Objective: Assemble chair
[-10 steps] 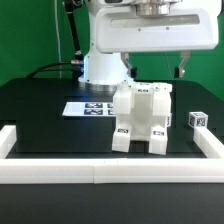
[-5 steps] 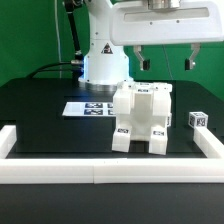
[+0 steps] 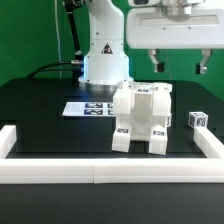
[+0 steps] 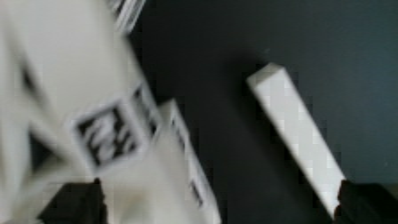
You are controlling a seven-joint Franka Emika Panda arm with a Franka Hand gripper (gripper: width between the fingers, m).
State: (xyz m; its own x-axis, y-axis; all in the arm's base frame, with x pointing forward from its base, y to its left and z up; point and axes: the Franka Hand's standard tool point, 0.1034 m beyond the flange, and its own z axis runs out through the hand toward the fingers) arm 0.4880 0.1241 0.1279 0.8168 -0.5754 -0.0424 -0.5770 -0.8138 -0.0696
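Chair: a blocky white assembly (image 3: 140,118) of joined parts, with black-and-white tags on its faces, is seen standing on the black worktop (image 3: 40,115). It is placed close to the edge nearest the exterior camera, slightly toward the exterior view's right of that edge's middle.
Loose block: a small white tagged block (image 3: 197,119) is seen lying near the chair but apart from it, toward the worktop's edge at the exterior view's right.
Jaws: the gripper (image 3: 179,65) is held high above the worktop, above the chair and toward the exterior view's right. The jaws are spread wide and released, and nothing is grasped between them.
Wrist view: the picture is heavily blurred. A tagged white surface (image 4: 98,120) and a long white bar (image 4: 299,125) are made out against the dark worktop, but which parts they are cannot be told.
Marker board: the marker board (image 3: 88,107) is seen lying flat behind the chair, toward the exterior view's left.
Border rail: a long white rail (image 3: 100,172) is laid along the near edge and up both side edges.
Arm: the white arm base (image 3: 100,55) is mounted at the far edge.
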